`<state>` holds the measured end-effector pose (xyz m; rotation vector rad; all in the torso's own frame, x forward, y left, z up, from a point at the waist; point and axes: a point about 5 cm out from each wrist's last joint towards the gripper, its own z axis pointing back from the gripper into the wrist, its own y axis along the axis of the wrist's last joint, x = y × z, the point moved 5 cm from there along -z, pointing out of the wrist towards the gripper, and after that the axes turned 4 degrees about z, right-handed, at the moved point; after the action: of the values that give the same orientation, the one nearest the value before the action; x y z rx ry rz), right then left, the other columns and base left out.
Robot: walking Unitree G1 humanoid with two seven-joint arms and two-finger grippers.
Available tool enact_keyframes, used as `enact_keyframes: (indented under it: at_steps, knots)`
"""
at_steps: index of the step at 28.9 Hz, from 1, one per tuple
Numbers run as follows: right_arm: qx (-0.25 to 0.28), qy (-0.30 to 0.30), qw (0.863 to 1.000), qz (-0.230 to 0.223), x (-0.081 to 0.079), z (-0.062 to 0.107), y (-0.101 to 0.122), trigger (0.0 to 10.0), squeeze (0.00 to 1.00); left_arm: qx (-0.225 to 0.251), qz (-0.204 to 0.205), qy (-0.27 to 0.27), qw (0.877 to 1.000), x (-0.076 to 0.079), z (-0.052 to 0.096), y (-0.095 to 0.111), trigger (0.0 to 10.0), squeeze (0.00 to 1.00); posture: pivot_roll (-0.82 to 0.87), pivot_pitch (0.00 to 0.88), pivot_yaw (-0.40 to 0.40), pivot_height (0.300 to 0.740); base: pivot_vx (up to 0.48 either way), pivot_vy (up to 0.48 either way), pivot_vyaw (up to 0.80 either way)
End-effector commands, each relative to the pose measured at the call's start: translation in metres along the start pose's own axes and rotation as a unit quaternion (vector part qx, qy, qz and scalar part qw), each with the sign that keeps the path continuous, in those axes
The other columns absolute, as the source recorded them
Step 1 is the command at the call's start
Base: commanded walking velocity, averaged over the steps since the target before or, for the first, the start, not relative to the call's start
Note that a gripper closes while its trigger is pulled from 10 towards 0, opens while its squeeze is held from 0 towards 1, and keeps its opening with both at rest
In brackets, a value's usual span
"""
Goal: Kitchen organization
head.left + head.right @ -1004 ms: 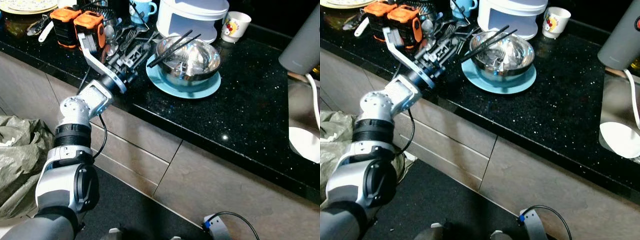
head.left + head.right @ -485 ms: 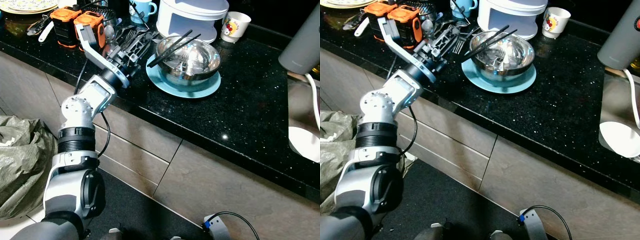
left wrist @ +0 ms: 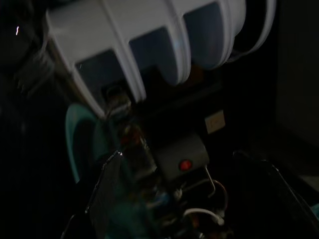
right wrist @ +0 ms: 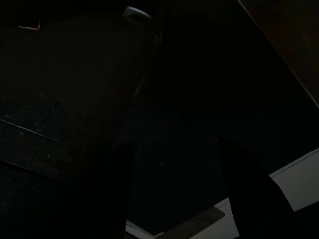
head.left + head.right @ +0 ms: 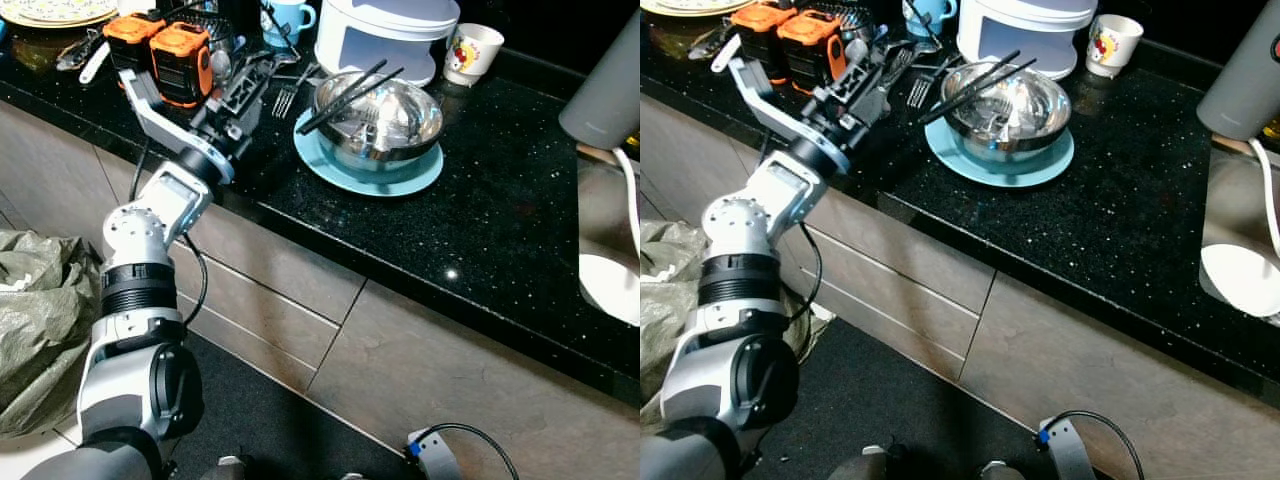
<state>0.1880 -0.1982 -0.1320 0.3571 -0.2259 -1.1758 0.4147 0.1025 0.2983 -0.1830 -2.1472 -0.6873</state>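
Note:
My left gripper [image 5: 250,82] reaches over the black counter [image 5: 480,230] at the edge of a pile of cutlery [image 5: 270,68], and its fingers stand open with nothing clearly held. Just right of it a steel bowl [image 5: 385,120] with black chopsticks [image 5: 345,88] across it rests on a teal plate [image 5: 340,165]. A fork [image 5: 284,98] lies between gripper and plate. In the left wrist view the two dark fingers [image 3: 102,199] stand apart, facing the teal plate [image 3: 77,144] and the white tiered container [image 3: 149,45]. The right wrist view is very dark, and the right gripper [image 4: 182,199] hangs idle, open.
Two orange and black battery packs [image 5: 165,45] stand left of the gripper. A blue mug [image 5: 285,18], the tiered container [image 5: 385,30] and a white cup [image 5: 468,50] line the back. A sink with a white plate [image 5: 610,285] is at the right. A bag [image 5: 40,320] lies on the floor.
My left gripper has shifted a little left, away from the teal plate. The bowl and plate have not moved.

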Motion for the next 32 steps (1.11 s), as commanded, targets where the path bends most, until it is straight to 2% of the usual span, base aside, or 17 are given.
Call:
enact_keyframes:
  at_steps: [1, 5, 8, 24, 25, 26, 32]
  knots:
    - [-0.014, -0.004, 1.000, -0.007, 0.002, 0.001, -0.013, 10.0, 0.00, -0.037, 0.019, 0.005, 0.999, -0.009, 0.000, -0.022, 10.0, 0.00, 0.02, 0.206, -0.056, 0.740, 0.000, 0.000, 0.00]
    - [-0.015, -0.004, 1.000, -0.007, 0.002, 0.001, -0.014, 10.0, 0.00, -0.072, 0.029, 0.003, 0.997, -0.013, -0.001, -0.039, 10.0, 0.00, 0.01, 0.204, -0.056, 0.740, 0.000, 0.000, 0.00]
    - [-0.016, -0.005, 1.000, -0.007, 0.002, 0.002, -0.015, 10.0, 0.00, -0.083, 0.029, -0.006, 0.996, -0.011, -0.003, -0.043, 10.0, 0.00, 0.01, 0.205, -0.057, 0.740, 0.000, 0.000, 0.00]
    - [-0.017, -0.006, 1.000, -0.009, 0.003, 0.002, -0.016, 10.0, 0.00, -0.089, 0.014, -0.037, 0.995, 0.003, -0.014, -0.035, 10.0, 0.00, 0.01, 0.221, -0.055, 0.740, 0.000, 0.000, 0.00]
    - [-0.017, -0.006, 1.000, -0.009, 0.003, 0.002, -0.016, 10.0, 0.00, -0.082, 0.016, -0.039, 0.996, 0.003, -0.015, -0.033, 4.2, 0.00, 0.01, 0.226, -0.054, 0.740, 0.000, 0.000, 0.00]
    - [-0.017, -0.006, 1.000, -0.009, 0.003, 0.002, -0.017, 10.0, 0.00, -0.080, 0.017, -0.041, 0.996, 0.003, -0.016, -0.032, 0.0, 0.00, 0.00, 0.226, -0.055, 0.740, 0.000, 0.000, 0.00]
    - [-0.016, -0.007, 1.000, -0.010, 0.003, 0.002, -0.017, 10.0, 0.00, -0.082, 0.016, -0.050, 0.995, 0.006, -0.016, -0.031, 0.0, 0.00, 0.00, 0.229, -0.055, 0.740, 0.000, 0.000, 0.00]
